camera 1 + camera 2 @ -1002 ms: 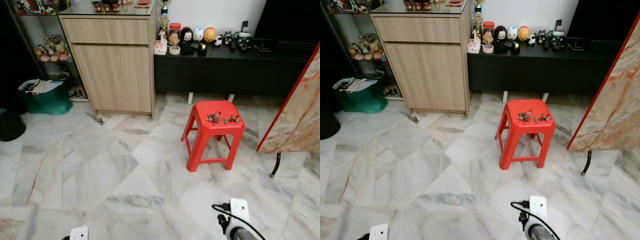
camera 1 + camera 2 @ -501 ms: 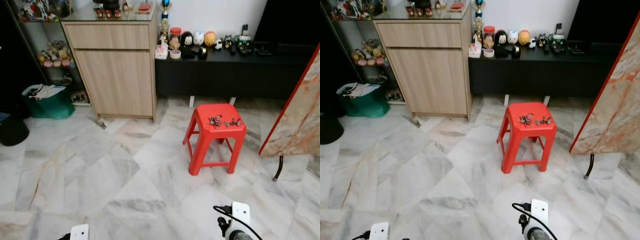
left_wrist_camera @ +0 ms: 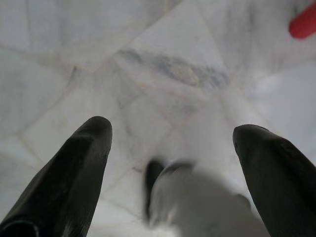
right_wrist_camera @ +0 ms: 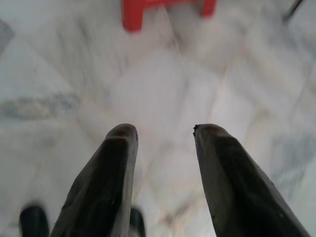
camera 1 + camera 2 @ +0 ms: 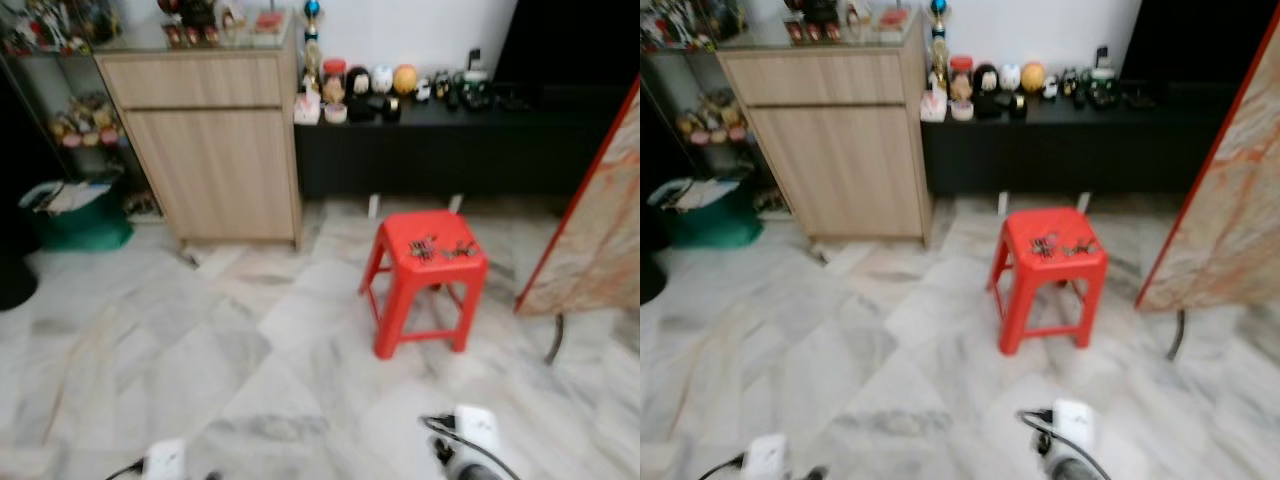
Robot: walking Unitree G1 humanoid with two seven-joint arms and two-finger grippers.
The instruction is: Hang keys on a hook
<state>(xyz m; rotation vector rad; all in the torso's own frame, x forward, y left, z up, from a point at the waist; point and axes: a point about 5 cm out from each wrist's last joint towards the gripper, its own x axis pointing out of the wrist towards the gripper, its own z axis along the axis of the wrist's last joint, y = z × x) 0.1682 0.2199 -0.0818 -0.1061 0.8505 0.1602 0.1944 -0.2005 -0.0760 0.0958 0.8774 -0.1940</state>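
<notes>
Marble floor, pale with grey veins, takes up most of the room, all a bit blurred. Wooden cabinet stands at the back left, one drawer over one door, small figures on its glass top. Right of it, touching side to side, a long low black desk runs along the white wall. A tilted marble-pattern panel with a red edge leans in at the right, a thin dark leg under it. Dark shelf unit with soft toys sits at far left, a green bag full of papers on the floor beside it.

Red plastic stool stands in open floor in front of the desk, near the panel, well apart from the cabinet. Keys lie in two small bunches on the stool seat.

On the desk's left end: a row of round toy heads, a red-lidded jar, a trophy. Any writing is too blurred to read.

Left pincer hangs low over bare floor, fingers spread wide, holding nothing. Right pincer hangs over floor too, fingers apart with a narrower gap, empty, stool legs ahead of it.
</notes>
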